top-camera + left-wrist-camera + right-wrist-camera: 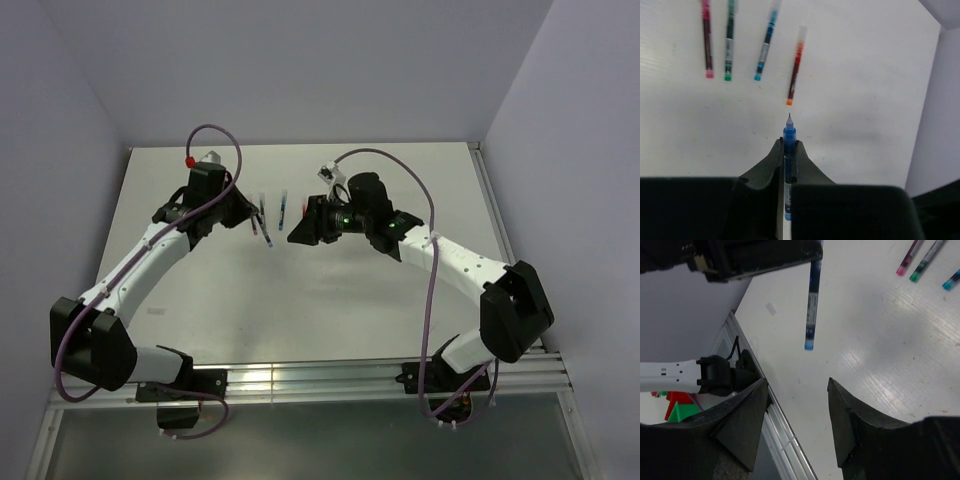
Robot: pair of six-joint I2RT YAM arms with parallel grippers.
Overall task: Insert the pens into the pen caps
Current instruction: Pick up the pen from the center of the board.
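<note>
Blue pen [789,134]: pinched between the pressed-together fingers of the left gripper [789,148]; the barrel hangs crosswise to the gripper's axis and the bare needle tip projects forward, clear of the table [870,75]; this hold leaves exposed the writing end, which is the end a cap must receive.

The right gripper [797,384]: fingers spread, nothing between them; in its wrist view the blue pen hangs ahead of it, rear end nearest; the two arms face one another over the middle of the table, a posture suited to handing over the pen in the air.

Four further pens lie flat beyond the held tip, roughly parallel, none touching: pink pen [706,40]; green pen [729,42]; light-blue pen [765,47]; red pen [795,67], nearest the tip and almost in line with it. Their far ends look pale and translucent; whether those are fitted caps cannot be determined; no loose cap is identifiable in any view.

Judged stage: pen acquired, cap not yet presented; the free gripper is about to take the held pen by its rear end. Caution: the tip is fine; a small angular error would likely miss the cap mouth.
</note>
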